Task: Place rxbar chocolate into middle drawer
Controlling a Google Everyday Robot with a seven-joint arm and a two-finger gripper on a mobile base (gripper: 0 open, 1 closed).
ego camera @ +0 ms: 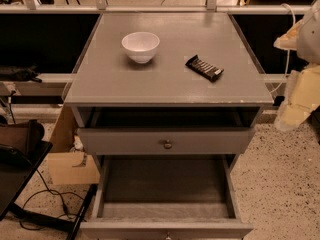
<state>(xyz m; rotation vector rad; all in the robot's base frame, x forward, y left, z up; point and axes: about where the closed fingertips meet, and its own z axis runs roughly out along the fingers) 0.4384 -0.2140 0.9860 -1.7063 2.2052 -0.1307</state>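
Observation:
The rxbar chocolate (204,68), a small black bar with pale lettering, lies flat on the grey cabinet top (170,86), right of centre. The middle drawer (165,184) is pulled far out below, and its dark grey floor is bare. My gripper (294,109) is at the right edge of the view, a pale shape beside the cabinet's right front corner. It is to the right of the bar, higher than it, and apart from it. It holds nothing that I can see.
A white bowl (140,46) stands on the cabinet top, left of the bar. The top drawer (167,141), with a small round knob, is slightly open. A cardboard box (70,159) and cables (45,194) are on the floor at the left.

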